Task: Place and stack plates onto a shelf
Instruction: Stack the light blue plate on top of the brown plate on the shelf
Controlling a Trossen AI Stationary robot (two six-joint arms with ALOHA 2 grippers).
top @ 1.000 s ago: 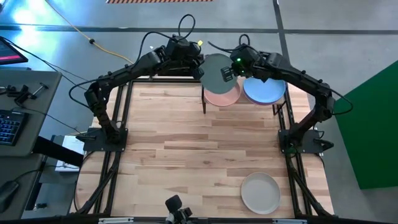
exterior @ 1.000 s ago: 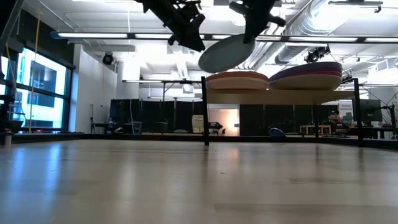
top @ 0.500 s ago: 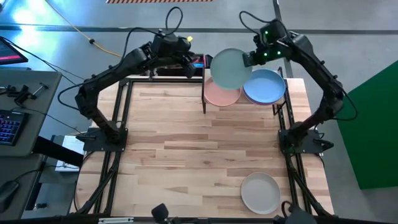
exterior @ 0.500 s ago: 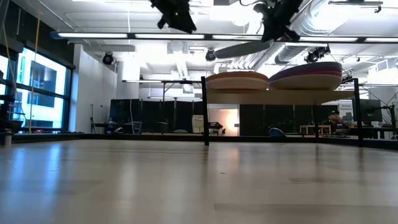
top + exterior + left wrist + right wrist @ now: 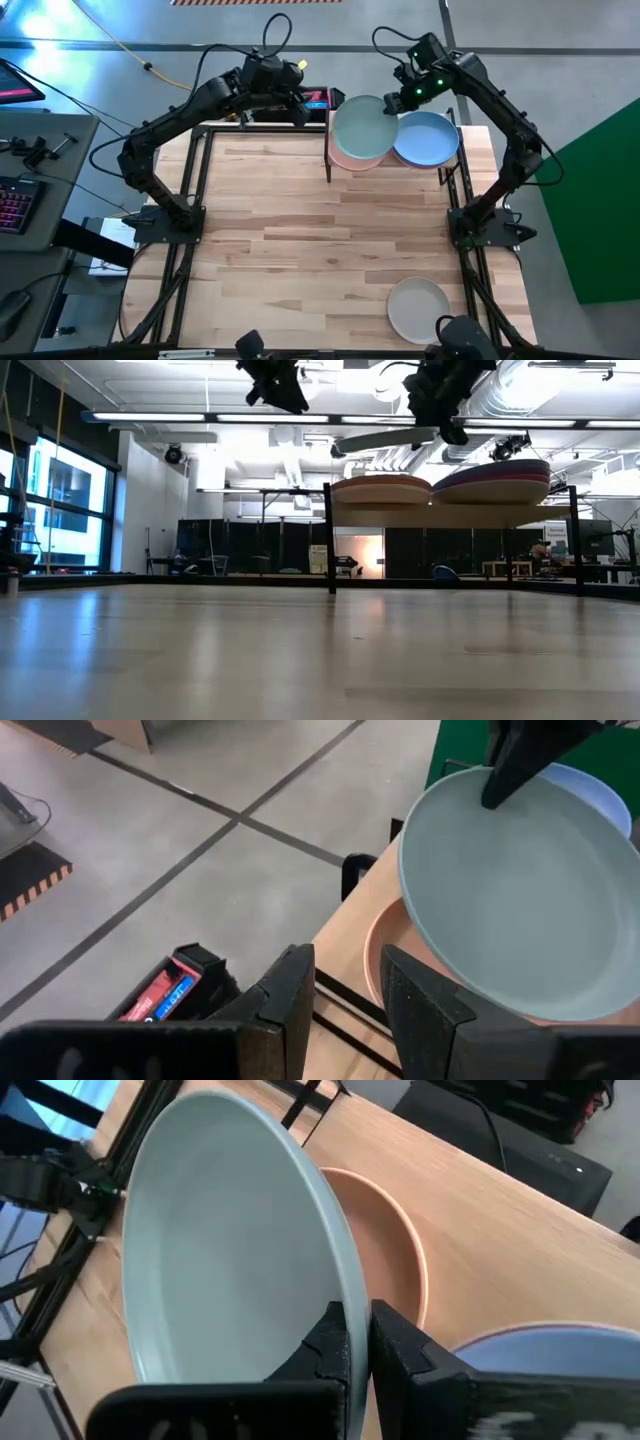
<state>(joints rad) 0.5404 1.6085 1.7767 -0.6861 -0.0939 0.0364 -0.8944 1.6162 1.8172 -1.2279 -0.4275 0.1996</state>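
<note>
A mint green plate (image 5: 360,128) hangs nearly level just above the peach-topped stack (image 5: 380,488) at the left end of the shelf (image 5: 450,515), with my right gripper (image 5: 396,100) shut on it. A blue-topped stack (image 5: 428,138) rests on the shelf's right end. My left gripper (image 5: 350,1005) stands open and empty off the shelf's left end, apart from the mint plate (image 5: 510,890). A beige plate (image 5: 418,310) lies flat on the table near the front right. My right gripper pinches the mint plate's rim (image 5: 352,1325) on its far right side, one finger on the plate's inner face and one beneath it. The fingers slant down from the far right. The plate is lifted clear, almost level, over the peach plate (image 5: 400,1270).
The shelf's black legs (image 5: 328,160) stand at the table's far edge. The wooden tabletop (image 5: 320,240) stretches between both arm bases. A red and blue device (image 5: 160,995) lies on the floor beyond the far edge.
My left gripper has drawn back from the mint plate, toward the table's left and upward. My right gripper has swung round with the plate, which has gone from steeply tilted to almost level and now hangs over the peach-topped stack.
</note>
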